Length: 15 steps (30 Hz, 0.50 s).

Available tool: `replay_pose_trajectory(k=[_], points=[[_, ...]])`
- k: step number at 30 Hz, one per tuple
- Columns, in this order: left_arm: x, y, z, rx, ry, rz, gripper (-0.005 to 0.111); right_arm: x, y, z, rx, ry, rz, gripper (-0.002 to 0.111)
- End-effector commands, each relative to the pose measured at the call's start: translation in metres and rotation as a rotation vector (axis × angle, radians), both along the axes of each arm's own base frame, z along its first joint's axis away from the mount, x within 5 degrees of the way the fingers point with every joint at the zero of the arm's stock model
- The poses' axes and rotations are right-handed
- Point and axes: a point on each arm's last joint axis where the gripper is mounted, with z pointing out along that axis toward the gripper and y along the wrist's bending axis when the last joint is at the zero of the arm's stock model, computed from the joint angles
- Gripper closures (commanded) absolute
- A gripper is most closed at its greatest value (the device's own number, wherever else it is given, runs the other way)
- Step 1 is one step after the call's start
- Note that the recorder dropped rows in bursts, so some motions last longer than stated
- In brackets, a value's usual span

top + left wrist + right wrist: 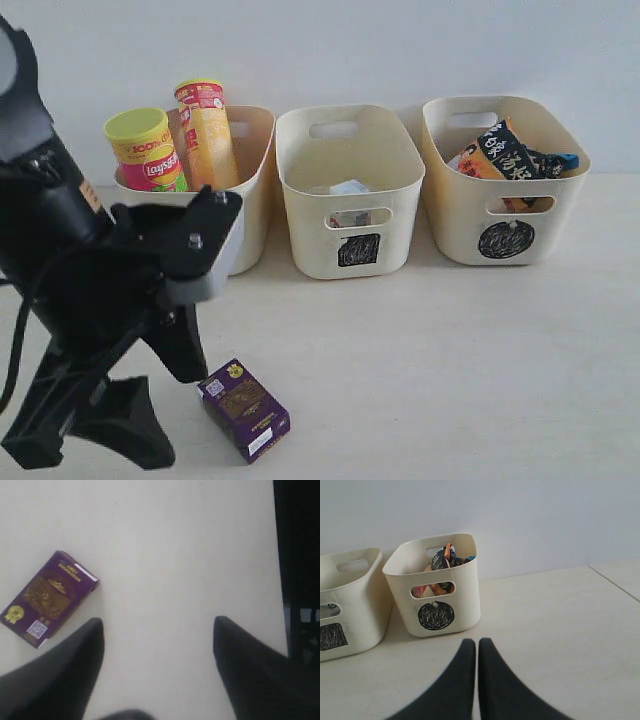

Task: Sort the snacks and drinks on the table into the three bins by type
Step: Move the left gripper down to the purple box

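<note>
A small purple box (243,410) lies flat on the table at the front left. My left gripper (180,425) hangs just left of it, open and empty; in the left wrist view the purple box (47,597) lies outside the left gripper (158,621), beside one finger. Three cream bins stand along the back wall. The left bin (255,125) holds two chip tubes (205,130). A white-blue pouch (350,187) lies in the middle bin (310,220), marked with a square. The right bin (455,220), marked with a circle, holds noodle packets (505,150). My right gripper (477,641) is shut and empty, facing the circle bin (455,600).
My left arm (90,290) covers the front of the left bin and the table's front left corner. The square bin (350,610) sits beside the circle bin in the right wrist view. A table seam (615,582) runs past the right gripper.
</note>
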Motion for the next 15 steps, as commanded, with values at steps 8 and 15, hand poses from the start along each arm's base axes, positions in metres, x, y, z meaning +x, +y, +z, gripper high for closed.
replay_pose_trajectory(k=[8, 15], points=[[0.036, -0.015, -0.066, -0.012, -0.177, -0.016, 0.010, 0.000, 0.000, 0.001, -0.008, -0.009, -0.003, 0.108], [0.051, -0.012, -0.095, 0.097, -0.233, -0.090, 0.009, 0.000, 0.000, 0.001, -0.008, -0.009, -0.003, 0.108]])
